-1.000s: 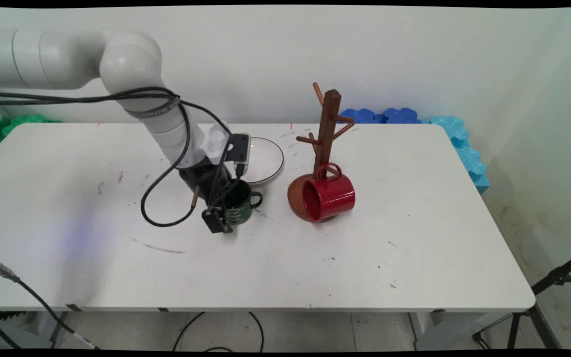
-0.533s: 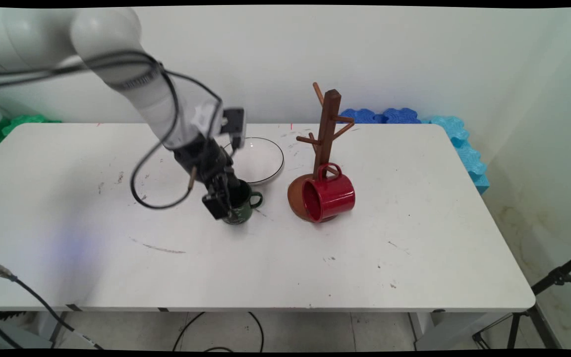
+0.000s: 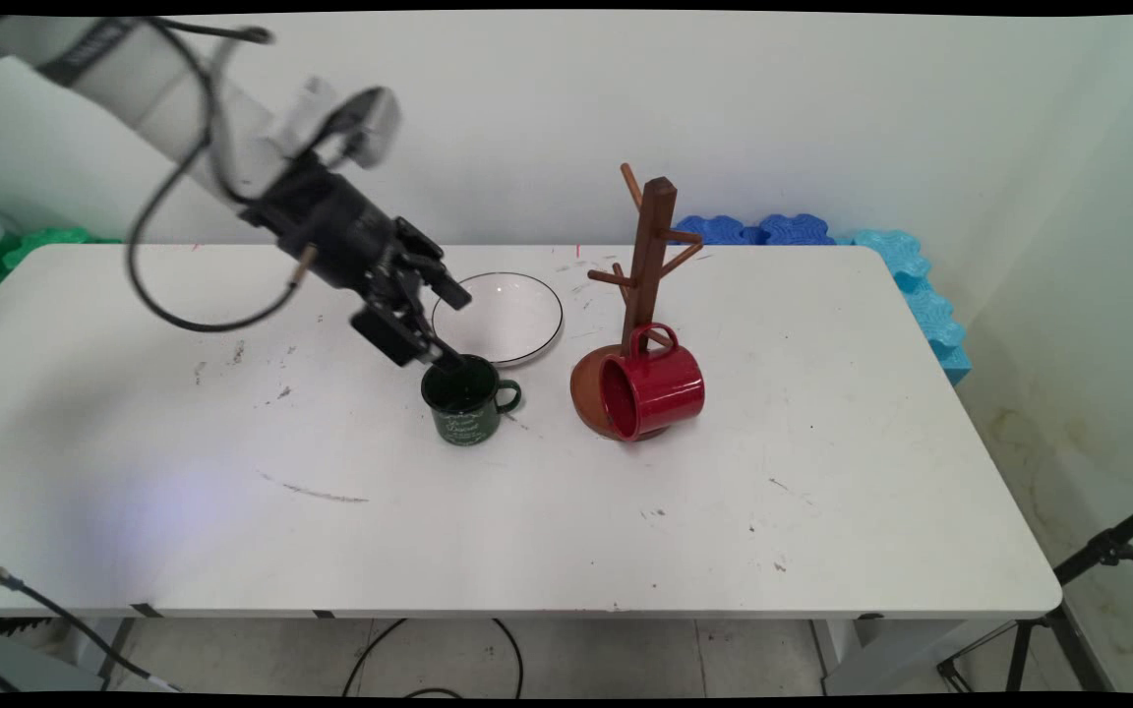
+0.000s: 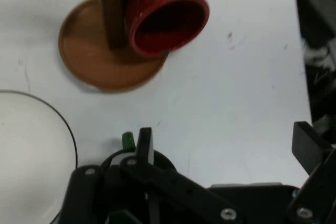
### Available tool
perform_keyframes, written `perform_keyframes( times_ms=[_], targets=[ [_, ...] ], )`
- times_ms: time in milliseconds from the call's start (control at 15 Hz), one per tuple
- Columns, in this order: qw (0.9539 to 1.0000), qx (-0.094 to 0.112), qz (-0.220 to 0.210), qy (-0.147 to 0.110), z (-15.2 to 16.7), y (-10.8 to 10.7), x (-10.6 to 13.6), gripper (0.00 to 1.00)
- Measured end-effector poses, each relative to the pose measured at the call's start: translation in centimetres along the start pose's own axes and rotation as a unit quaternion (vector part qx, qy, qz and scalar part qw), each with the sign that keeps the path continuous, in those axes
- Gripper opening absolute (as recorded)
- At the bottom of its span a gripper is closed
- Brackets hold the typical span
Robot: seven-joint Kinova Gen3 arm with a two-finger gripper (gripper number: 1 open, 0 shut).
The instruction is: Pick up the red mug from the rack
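Pincer (image 3: 432, 317) spread wide above green mug (image 3: 465, 401) rim — bare table (image 3: 232, 492) leftward.

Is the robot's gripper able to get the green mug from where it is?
Probably yes. The gripper hangs open just above the green mug, which stands upright on the table. The white bowl and the mug tree holding the red mug stand apart from it.

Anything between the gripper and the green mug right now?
Nothing visible. The gripper, open, is just above and left of the green mug, one finger at its rim. The white bowl lies behind, the mug tree to the right.
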Motion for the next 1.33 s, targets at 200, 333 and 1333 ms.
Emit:
perform_keyframes(
  times_ms=[200,333,1333],
  targets=[
    [0.9984,-0.011,-0.003,0.055,-2.1,-0.5,-3.4,1.00],
    [0.9959,-0.017,-0.004,0.089,-3.1,-0.8,-5.7,1.00],
    [0.9761,-0.014,-0.015,0.216,-3.7,-0.7,-11.7,1.00]
  ],
)
